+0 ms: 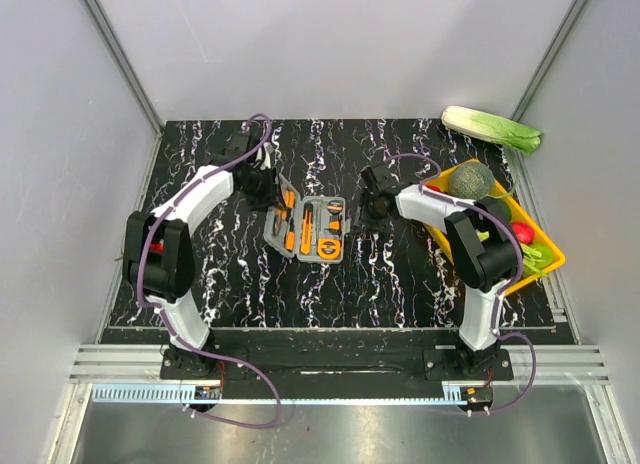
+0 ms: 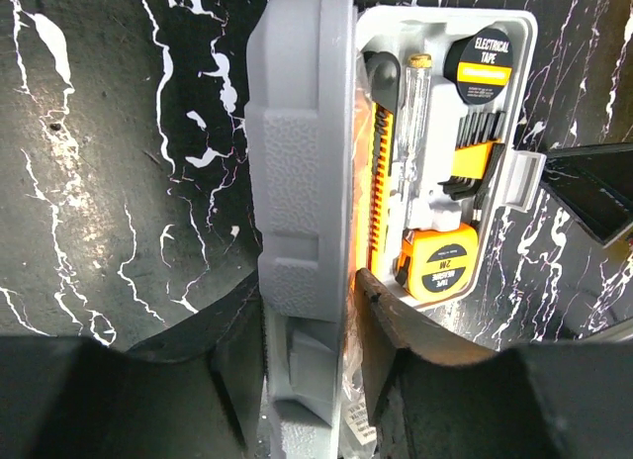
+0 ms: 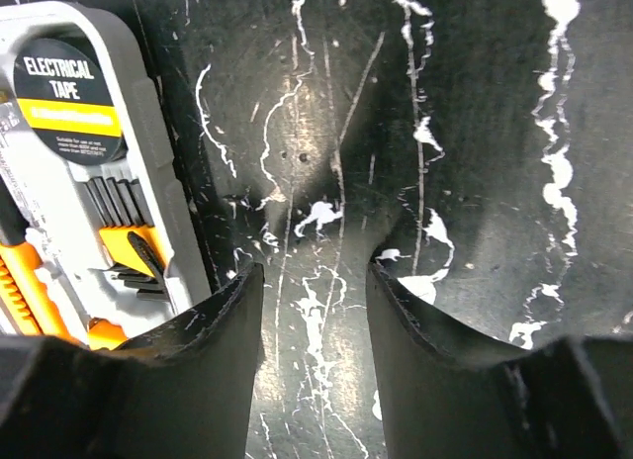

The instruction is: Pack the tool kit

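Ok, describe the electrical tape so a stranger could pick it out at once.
On the black marbled table, the open grey case lies at the centre. In one corner of its tray sits the electrical tape: a round black disc with a yellow band, unlike the squarish orange tape measure.

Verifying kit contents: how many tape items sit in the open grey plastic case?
2: black round electrical tape roll in one corner of the grey plastic hinged case; yellow boxy tape measure in the next corner. The raised lid may hide more.

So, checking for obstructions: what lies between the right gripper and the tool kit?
Nothing: bare table separates right gripper and tool kit, per right wrist view.
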Robot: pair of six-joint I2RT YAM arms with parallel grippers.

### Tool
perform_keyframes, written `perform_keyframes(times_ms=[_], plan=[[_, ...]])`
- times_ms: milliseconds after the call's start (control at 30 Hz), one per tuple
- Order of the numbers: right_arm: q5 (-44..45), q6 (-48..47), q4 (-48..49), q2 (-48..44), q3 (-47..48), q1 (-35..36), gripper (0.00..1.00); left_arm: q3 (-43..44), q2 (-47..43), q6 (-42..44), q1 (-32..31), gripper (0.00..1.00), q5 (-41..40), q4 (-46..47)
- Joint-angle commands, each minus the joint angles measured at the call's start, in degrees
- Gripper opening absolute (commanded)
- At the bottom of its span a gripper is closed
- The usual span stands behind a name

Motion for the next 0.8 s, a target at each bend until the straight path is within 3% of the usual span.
perform_keyframes(times_ms=[0, 767], plan=[[-3.2, 0.9, -0.3, 2.8, 2.5, 0.9, 0.51, 4.0, -1.5, 1.0, 0.3, 0.43, -0.1, 0.9], [-6.3, 1.6, -0.2, 8.3, 8.4, 5.1, 0.49, 2.1, -3.6, -2.1, -0.5, 0.56, 12.5, 4.0]])
